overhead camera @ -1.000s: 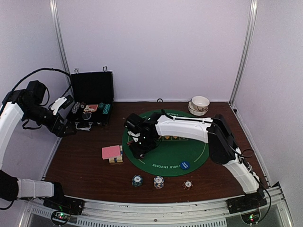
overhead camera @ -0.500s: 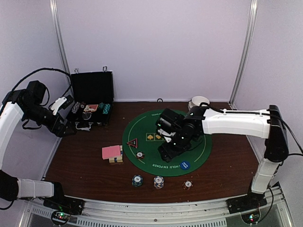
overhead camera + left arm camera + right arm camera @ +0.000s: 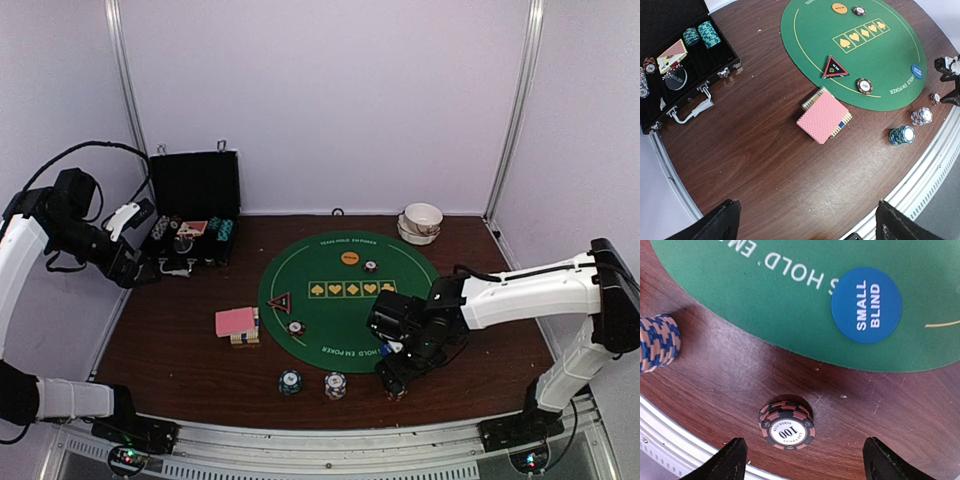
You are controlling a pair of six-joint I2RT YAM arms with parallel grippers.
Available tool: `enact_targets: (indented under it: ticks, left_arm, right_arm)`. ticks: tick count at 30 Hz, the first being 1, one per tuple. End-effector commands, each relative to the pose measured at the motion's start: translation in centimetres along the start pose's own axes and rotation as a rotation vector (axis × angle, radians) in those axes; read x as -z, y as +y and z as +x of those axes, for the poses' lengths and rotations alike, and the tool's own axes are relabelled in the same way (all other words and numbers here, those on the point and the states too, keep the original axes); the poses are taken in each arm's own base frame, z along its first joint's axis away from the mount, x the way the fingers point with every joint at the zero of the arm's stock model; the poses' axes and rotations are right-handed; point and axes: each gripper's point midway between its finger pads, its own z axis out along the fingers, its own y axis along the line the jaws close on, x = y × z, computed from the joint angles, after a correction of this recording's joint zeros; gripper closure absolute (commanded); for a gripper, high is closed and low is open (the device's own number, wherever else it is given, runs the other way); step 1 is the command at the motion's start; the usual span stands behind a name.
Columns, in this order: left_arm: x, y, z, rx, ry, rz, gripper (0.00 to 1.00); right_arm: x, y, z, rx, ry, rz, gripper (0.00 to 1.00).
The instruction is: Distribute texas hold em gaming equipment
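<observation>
A green round poker mat (image 3: 340, 310) bears a black-and-red triangular marker (image 3: 279, 301), a lone chip (image 3: 295, 327), an orange disc (image 3: 349, 258) with a chip (image 3: 370, 266) beside it, and a blue "small blind" disc (image 3: 866, 305). Pink-backed cards (image 3: 236, 322) lie left of the mat. Three chip stacks line the front edge (image 3: 290, 381) (image 3: 335, 385) (image 3: 397, 391). My right gripper (image 3: 807, 460) hangs open over the red-black "100" stack (image 3: 787, 425), a finger on each side, not touching. High over the table's left, my left gripper (image 3: 810, 222) stands open and empty.
An open black case (image 3: 195, 200) with chips and cards stands at the back left. Stacked white bowls (image 3: 421, 222) sit at the back right. A pink-and-blue chip stack (image 3: 657, 342) is left of the right gripper. The metal table rail (image 3: 330, 440) runs just beyond the front stacks.
The right arm swung from the mat's left side across to the front right, over the red-black stack, and its jaws widened. The marker and lone chip came into view. Left arm unmoved.
</observation>
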Motion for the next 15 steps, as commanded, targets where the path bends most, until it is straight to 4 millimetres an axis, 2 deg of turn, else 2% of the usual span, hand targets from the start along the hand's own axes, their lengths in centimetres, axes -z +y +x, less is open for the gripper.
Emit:
enact_targets:
  ticks: [1, 9, 15]
  left_arm:
    - [0.6, -0.1, -0.5, -0.003, -0.016, -0.001, 0.02]
    - [0.6, -0.1, -0.5, 0.000, -0.014, 0.002, 0.02]
    - [0.6, -0.1, -0.5, -0.004, -0.013, 0.001, 0.02]
  right_arm:
    - [-0.8, 1.0, -0.2, -0.038, -0.019, -0.043, 0.16]
    - [-2.8, 2.2, 0.4, -0.009, 0.021, -0.050, 0.17]
    - [-4.0, 1.9, 1.2, -0.002, 0.052, -0.022, 0.22]
